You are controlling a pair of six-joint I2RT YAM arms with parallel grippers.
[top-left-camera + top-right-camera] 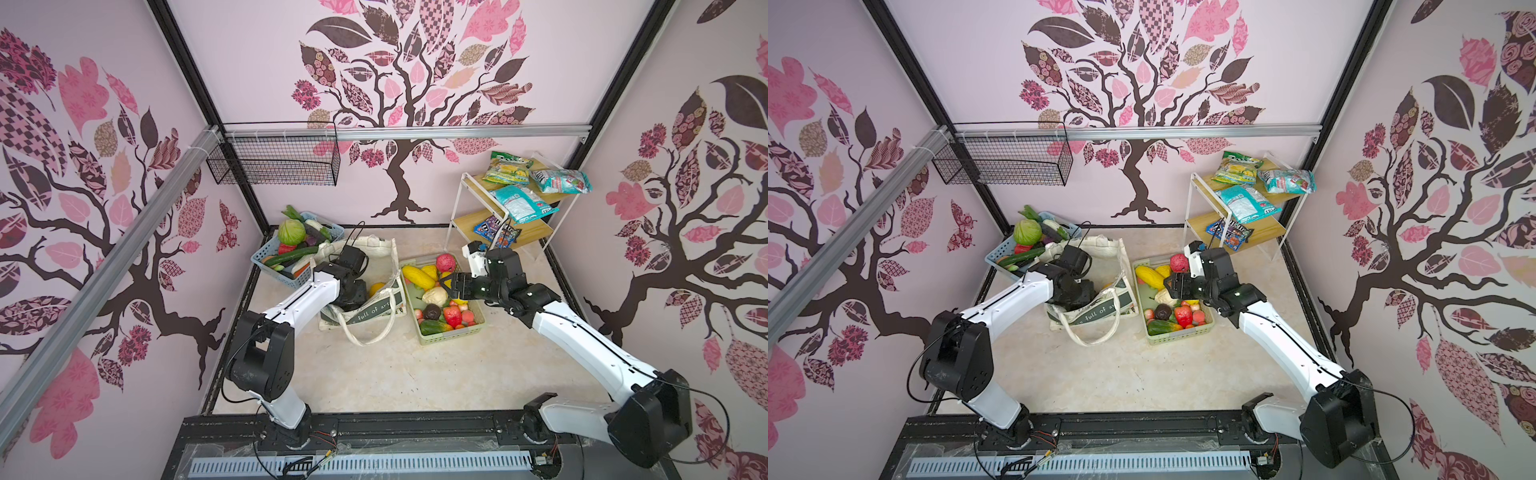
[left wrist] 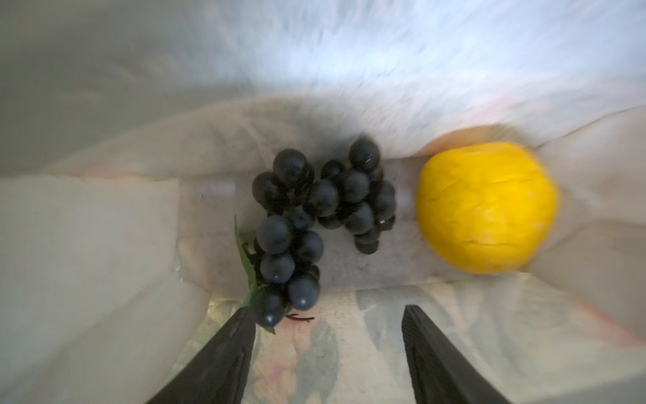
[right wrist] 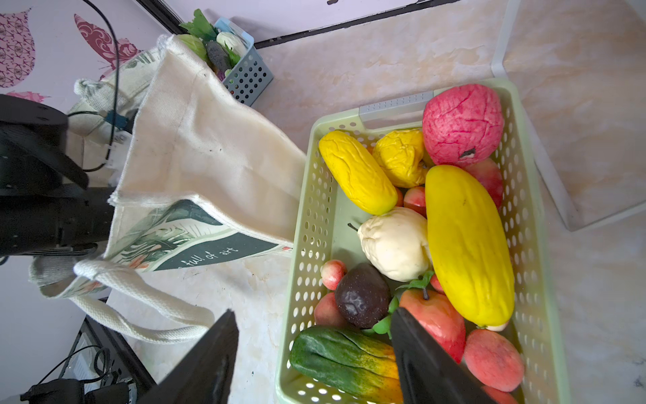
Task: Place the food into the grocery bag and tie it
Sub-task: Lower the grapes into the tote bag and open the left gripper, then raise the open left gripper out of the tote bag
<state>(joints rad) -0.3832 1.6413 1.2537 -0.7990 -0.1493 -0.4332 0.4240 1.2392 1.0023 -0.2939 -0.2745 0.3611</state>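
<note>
Well, the left claw is hanging open inside the grocery bag — the grapes right by one finger may be snagging when it lifts; the right claw is gaping too.

The walls are pale pink. Each one has a big dark brown tree on it, with pink and brown leaves full of patterns. Black posts stand in the back corners. A silver bar runs across the back wall, and a black wire basket hangs from it. The floor is cream and looks like marble. In the far right corner stands a small white shelf with two wooden boards. Shiny snack bags lie on it.
</note>
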